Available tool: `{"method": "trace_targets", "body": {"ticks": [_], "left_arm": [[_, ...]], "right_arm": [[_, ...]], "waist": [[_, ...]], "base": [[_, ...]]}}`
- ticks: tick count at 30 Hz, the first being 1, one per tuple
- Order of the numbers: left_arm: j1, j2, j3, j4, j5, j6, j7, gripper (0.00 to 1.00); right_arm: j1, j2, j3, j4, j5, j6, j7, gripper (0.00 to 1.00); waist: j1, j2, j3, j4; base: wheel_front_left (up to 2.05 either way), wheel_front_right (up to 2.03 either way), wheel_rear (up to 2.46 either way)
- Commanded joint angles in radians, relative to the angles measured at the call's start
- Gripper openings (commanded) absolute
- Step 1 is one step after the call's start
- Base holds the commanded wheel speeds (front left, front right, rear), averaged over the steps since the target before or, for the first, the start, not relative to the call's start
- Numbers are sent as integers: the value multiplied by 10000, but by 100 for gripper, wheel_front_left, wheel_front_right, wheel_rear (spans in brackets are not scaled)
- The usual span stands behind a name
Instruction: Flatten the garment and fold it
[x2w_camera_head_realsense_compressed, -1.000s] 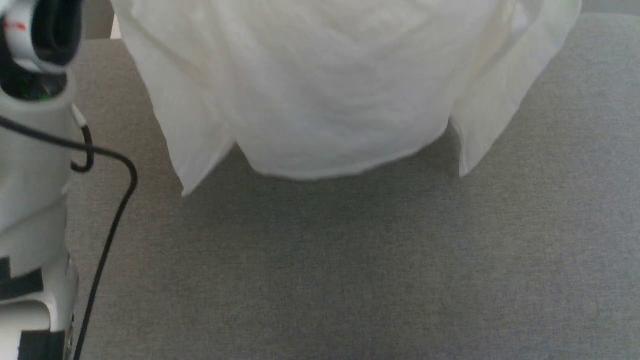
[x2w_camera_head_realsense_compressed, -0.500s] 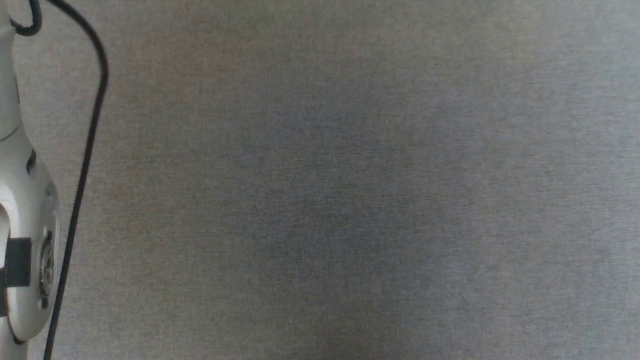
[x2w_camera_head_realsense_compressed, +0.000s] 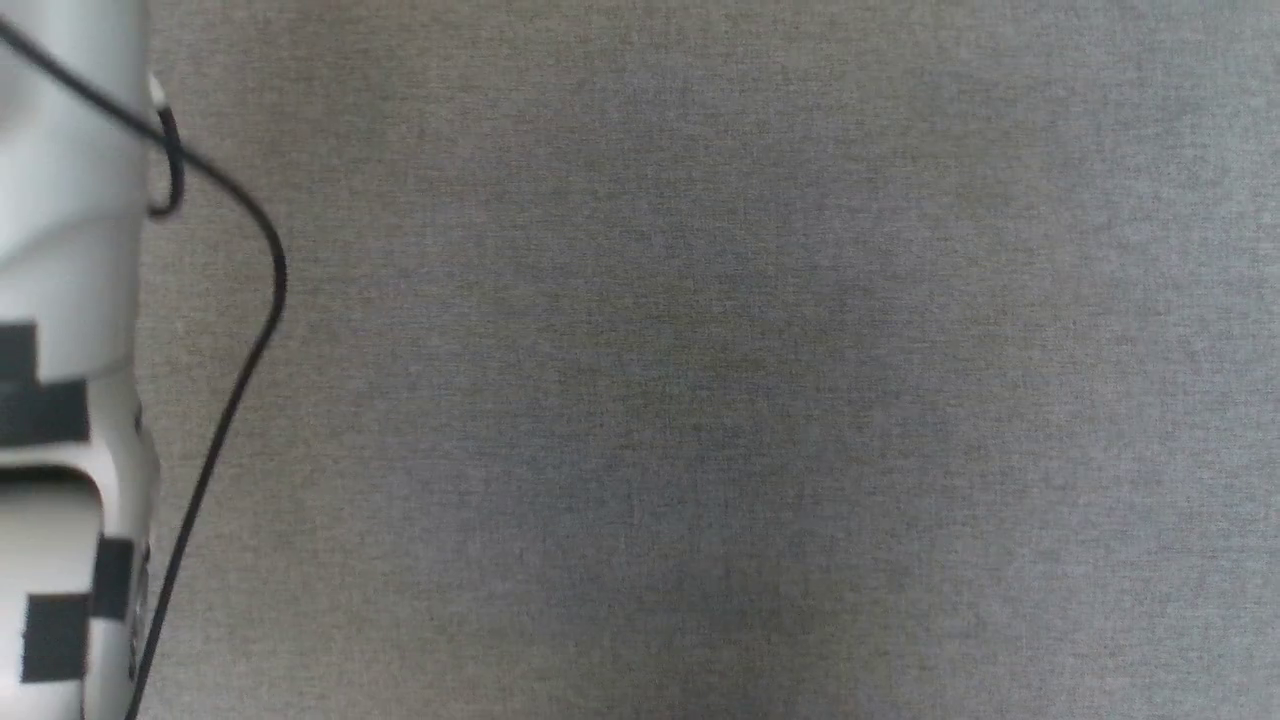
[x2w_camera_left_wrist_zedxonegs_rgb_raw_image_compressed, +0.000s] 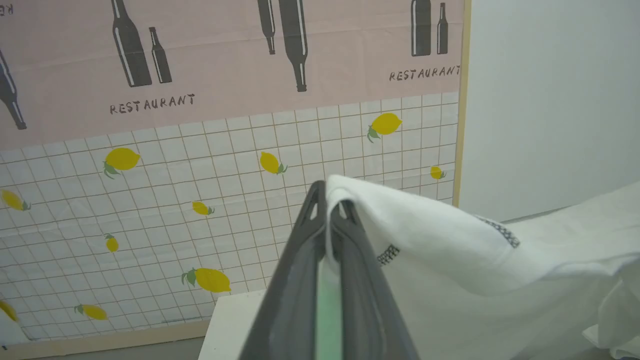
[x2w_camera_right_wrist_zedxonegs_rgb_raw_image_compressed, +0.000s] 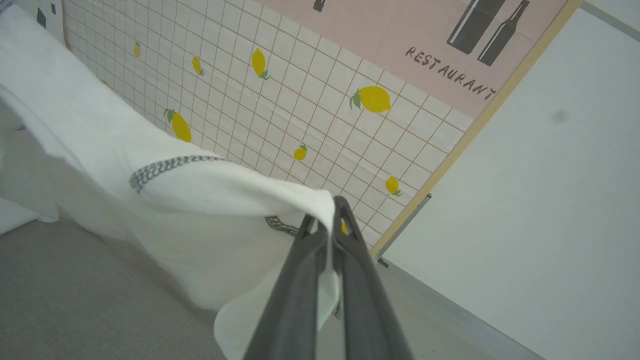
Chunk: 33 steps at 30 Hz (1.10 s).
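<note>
In two end effectors (x2w_camera_left_wrist_zedxonegs_rgb_raw_image_compressed: 330, 197) (x2w_camera_right_wrist_zedxonegs_rgb_raw_image_compressed: 327, 215), one garment (x2w_camera_left_wrist_zedxonegs_rgb_raw_image_compressed: 450, 235)

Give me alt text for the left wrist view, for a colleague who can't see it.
The left gripper is shut on an edge of the white shirt, which drapes away to the right with short grey stitched lines. Behind hangs a backdrop printed with lemons, bottles and the word RESTAURANT.

Grey woven surface (x2w_camera_head_realsense_compressed: 700, 400) spreads out below me. Ahead I've got a pink poster (x2w_camera_left_wrist_zedxonegs_rgb_raw_image_compressed: 215, 60) with dark bottles (x2w_camera_left_wrist_zedxonegs_rgb_raw_image_compressed: 131, 47) and "RESTAURANT" lettering, a white grid (x2w_camera_left_wrist_zedxonegs_rgb_raw_image_compressed: 235, 150) dotted with yellow lemons (x2w_camera_left_wrist_zedxonegs_rgb_raw_image_compressed: 122, 159), and plain white wall (x2w_camera_left_wrist_zedxonegs_rgb_raw_image_compressed: 550, 100) alongside.
</note>
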<state>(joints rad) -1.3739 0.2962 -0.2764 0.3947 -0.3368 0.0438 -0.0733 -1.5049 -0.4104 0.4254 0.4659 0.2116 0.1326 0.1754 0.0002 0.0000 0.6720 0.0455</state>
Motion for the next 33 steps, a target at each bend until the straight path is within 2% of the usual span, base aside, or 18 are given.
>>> {"method": "trace_targets", "body": {"ticks": [1,3,7,10,13,18,24,28,33], "left_arm": [[434,140,-65,-342,-53,-76,-16,0],[1151,308,-166,-1006,-84,-127,102,0],[2864,664,-254,-2770,-185,46,500,0],[4478,948,-394,-4289,-133,378,887,0],[5993,1147,-554,-5510,-233,624,1289,0],[8389,1380,-996,-7136,-120,1171,1716,0],[10401,1381,-1618,-7745,166,1778,1872,0],[11471,1495,-2184,-7627,260,1900,2230,0],[12692,1778,-2909,-7123,44,1723,2844,0]], "right_arm": [[341,-237,53,-343,275,-19,-52,0],[925,-585,141,-973,706,-19,24,0],[2467,-1262,-200,-2565,1490,-19,328,0],[4029,-1633,-821,-3849,1754,-19,609,0],[5680,-1656,-1597,-4918,1897,-19,945,0],[8537,-1308,-2770,-6576,1694,-19,1456,0],[11295,-484,-3596,-7647,1475,-19,1767,0],[12623,-14,-3927,-7880,1237,-19,1713,0],[14230,239,-4015,-7782,974,-19,1731,0]], "waist": [[-2,0,-301,-20],[-2,0,-534,-55],[-2,0,-1002,-141],[-2,0,-1430,-195],[-2,0,-1806,-241],[-2,0,-2410,-313],[-2,0,-2913,-324],[-2,0,-3259,-364],[-2,0,-3812,-432]], "base": [[0,0,0],[0,0,0],[0,0,0],[0,0,0],[0,0,0],[0,0,0],[0,0,0],[0,0,0],[0,0,0]]}}
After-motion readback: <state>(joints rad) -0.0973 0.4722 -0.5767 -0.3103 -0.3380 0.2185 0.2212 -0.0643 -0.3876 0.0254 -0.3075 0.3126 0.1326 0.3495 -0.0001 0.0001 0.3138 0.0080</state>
